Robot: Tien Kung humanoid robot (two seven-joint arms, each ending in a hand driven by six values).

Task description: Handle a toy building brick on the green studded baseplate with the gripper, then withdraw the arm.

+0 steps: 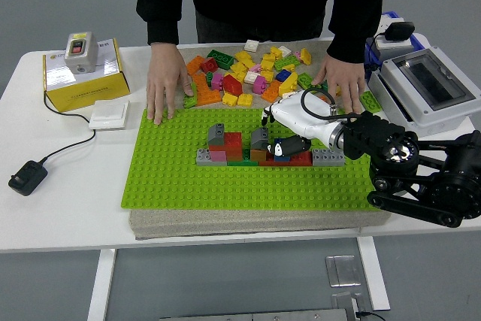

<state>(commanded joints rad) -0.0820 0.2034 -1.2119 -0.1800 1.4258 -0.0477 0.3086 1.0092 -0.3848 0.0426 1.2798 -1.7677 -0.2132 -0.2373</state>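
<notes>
The green studded baseplate [173, 178] lies on a mat at the table's middle. A low build of grey, red, pink and brown bricks [229, 148] stands on it. My right hand [287, 143], white with black fingertips, reaches in from the right over the build's right part. Its fingers are close to, but not holding, a dark blue brick [281, 140] that sits on top of the red bricks. The left arm is out of view. A person stands at the far side, one hand [167, 84] flat at the plate's far left corner, the other hand [340, 80] by the loose bricks.
Several loose bricks [248, 73] lie behind the plate. A yellow box with a switch [79, 73], a white wall plate [109, 114] and a black adapter [26, 177] are at the left. A grey electrical box [428, 88] stands at the right.
</notes>
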